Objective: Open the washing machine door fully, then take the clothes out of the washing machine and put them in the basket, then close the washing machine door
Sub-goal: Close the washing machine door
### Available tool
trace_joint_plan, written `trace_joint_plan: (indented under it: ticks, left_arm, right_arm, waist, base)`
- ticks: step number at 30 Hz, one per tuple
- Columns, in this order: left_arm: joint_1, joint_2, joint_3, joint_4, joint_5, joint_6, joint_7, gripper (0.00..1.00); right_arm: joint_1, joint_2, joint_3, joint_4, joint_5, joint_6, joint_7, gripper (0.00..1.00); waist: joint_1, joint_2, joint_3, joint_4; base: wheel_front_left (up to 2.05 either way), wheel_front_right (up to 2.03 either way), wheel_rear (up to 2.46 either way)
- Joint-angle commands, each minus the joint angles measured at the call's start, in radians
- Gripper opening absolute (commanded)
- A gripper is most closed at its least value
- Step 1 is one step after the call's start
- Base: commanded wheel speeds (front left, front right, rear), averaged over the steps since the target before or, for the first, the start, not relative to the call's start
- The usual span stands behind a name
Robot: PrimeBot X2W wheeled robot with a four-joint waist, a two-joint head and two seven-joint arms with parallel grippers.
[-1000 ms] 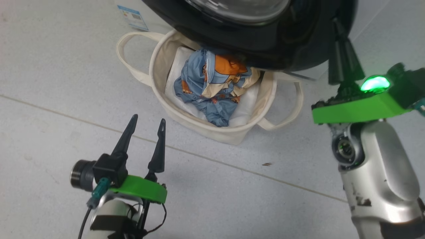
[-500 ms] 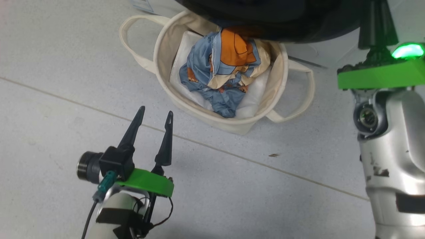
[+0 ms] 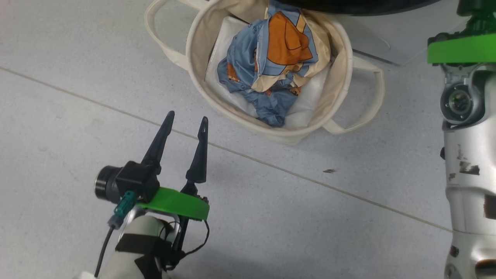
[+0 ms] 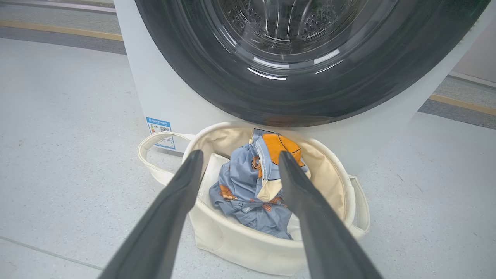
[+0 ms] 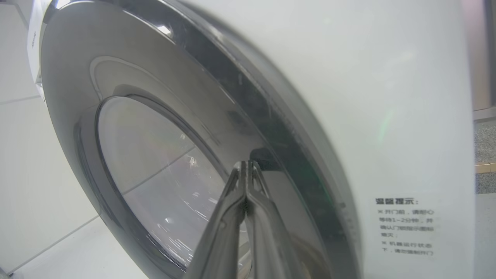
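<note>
the left tool (image 3: 186,117) has two long, tapering black fingers (image 3: 156,145) rising from a bright green plastic plate (image 3: 174,203), beside a black wrist camera (image 3: 135,182) with a silver-rimmed lens (image 3: 103,188), a teal plug (image 3: 123,205) and a thin black cable (image 3: 101,252). the right arm's silver metal forearm (image 3: 469,174) is scuffed in patches and capped by another green plate (image 3: 461,48).

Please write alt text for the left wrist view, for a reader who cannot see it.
Blue and orange clothes lie in a cream basket before the white washing machine; two open dark fingers frame the basket.
</note>
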Motion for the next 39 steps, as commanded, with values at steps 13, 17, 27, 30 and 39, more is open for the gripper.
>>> trace_joint_plan:
  ticks: [13,17,27,30,39]
  left_arm:
    - [-0.009,0.012,0.014,-0.034,-0.023,0.001,-0.009,1.0]
    - [-0.005,0.012,0.014,-0.026,-0.021,-0.003,-0.009,1.0]
    - [0.03,0.012,0.029,0.022,-0.025,-0.023,-0.009,1.0]
    - [0.048,0.012,0.038,0.039,-0.027,-0.027,-0.009,1.0]
    - [0.116,0.012,0.088,0.08,-0.022,-0.065,-0.009,1.0]
  right_arm:
    - [-0.036,0.012,-0.001,0.009,0.081,0.007,-0.004,0.0]
    - [-0.017,0.014,0.006,0.012,0.085,0.007,-0.004,0.0]
    - [0.149,0.016,0.116,-0.033,0.056,0.007,-0.004,0.0]
    - [0.222,0.02,0.145,-0.066,0.056,0.007,-0.004,0.0]
    - [0.453,0.011,0.249,-0.146,0.018,0.007,-0.004,0.0]
  waist:
    - [-0.0001,0.0,0.002,0.005]
    - [-0.0001,0.0,-0.02,-0.001]
    - [-0.0001,0.0,-0.141,-0.031]
    - [-0.0001,0.0,-0.187,-0.042]
    - [-0.0001,0.0,-0.309,-0.096]
  base:
    - [0.0,0.0,0.0]
    - [0.0,0.0,0.0]
    - [0.0,0.0,0.0]
    - [0.0,0.0,0.0]
    - [0.0,0.0,0.0]
